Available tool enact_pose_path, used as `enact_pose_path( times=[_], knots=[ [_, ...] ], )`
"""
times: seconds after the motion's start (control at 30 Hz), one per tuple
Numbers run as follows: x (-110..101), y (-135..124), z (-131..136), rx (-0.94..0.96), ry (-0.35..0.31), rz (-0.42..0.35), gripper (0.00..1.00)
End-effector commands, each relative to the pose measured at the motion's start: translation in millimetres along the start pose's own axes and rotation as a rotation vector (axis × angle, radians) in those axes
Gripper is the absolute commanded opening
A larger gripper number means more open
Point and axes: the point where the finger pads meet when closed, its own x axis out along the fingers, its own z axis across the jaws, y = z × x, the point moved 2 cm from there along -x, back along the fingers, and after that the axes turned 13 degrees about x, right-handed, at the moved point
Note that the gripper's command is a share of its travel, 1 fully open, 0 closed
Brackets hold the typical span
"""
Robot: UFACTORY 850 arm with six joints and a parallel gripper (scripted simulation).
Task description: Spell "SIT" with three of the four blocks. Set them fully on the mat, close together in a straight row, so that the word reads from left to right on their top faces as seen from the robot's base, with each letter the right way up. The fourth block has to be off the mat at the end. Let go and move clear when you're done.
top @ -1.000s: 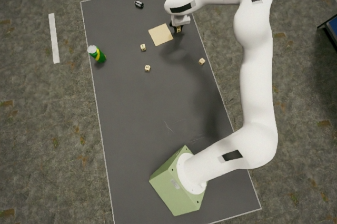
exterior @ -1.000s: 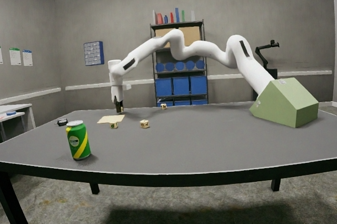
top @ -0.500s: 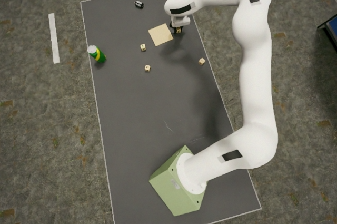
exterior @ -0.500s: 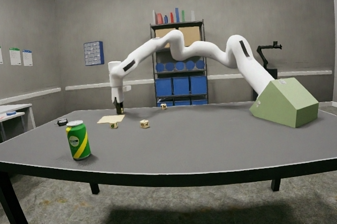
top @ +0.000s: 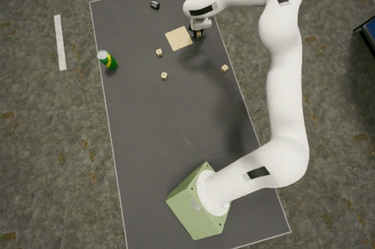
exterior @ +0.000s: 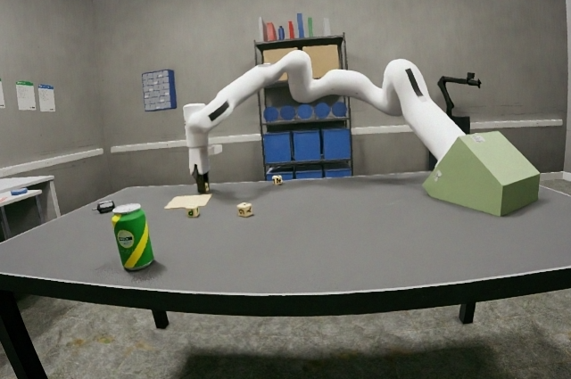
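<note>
My gripper [top: 198,33] [exterior: 202,186] is shut on a wooden letter block [top: 198,33] [exterior: 205,187]. It holds the block low over the table, just off the right edge of the tan mat [top: 177,40] [exterior: 184,201] as seen from above. I cannot read its letter. Three other letter blocks lie on the table off the mat. One block [top: 159,52] [exterior: 193,211] lies close to the mat's left corner. A second block [top: 164,75] [exterior: 244,209] lies further toward the robot's base. The third block [top: 224,68] [exterior: 277,179] lies near the table's right edge.
A green and yellow can [top: 108,60] [exterior: 132,236] stands at the table's left edge. A small black object [top: 154,4] [exterior: 104,206] lies at the far end beyond the mat. The green robot base [top: 187,207] [exterior: 484,172] stands at the near end.
</note>
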Motion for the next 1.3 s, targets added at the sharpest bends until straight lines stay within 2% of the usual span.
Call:
enact_pose_path(
  times=[0.0, 1.27],
  knots=[
    [-1.2, -0.7, -0.1, 0.001, -0.001, -0.002, 0.28],
    [2.4, -0.7, -0.1, 0.001, -0.001, -0.002, 0.28]
  ],
)
